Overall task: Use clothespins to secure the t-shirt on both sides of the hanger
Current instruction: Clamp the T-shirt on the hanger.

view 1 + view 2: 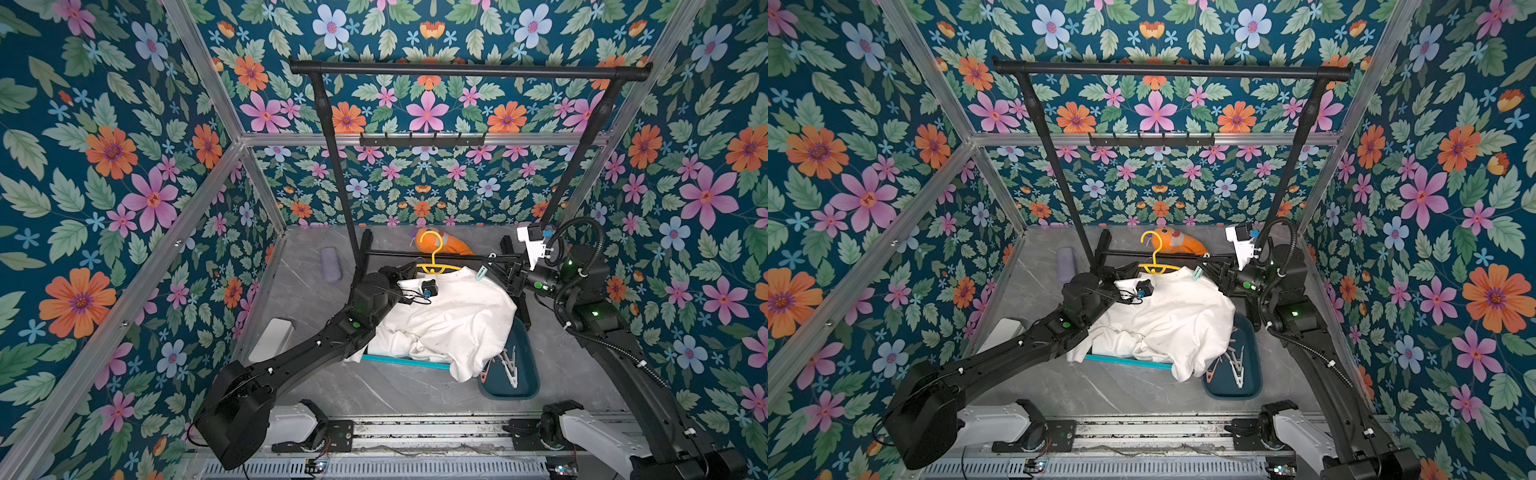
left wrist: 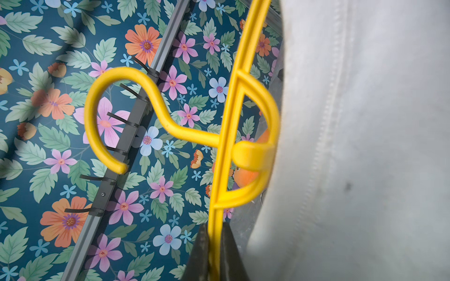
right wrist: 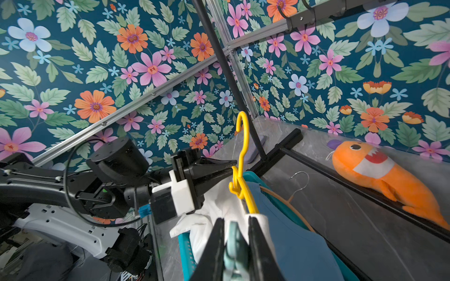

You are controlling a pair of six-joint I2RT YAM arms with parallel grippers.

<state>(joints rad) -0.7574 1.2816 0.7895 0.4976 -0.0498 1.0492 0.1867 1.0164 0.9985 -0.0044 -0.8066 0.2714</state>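
By the t-shirt (image 1: 453, 316), left jaws tight on hanger (image 2: 222, 143), right jaws on mint clothespin (image 3: 235, 243).

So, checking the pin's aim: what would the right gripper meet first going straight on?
Likely the t-shirt draped on the yellow hanger, just ahead of the mint clothespin in the right gripper.

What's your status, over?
Left pincer shut on yellow hanger. Right pincer shut on mint clothespin at t-shirt shoulder. Rack's lower crossbar close behind.
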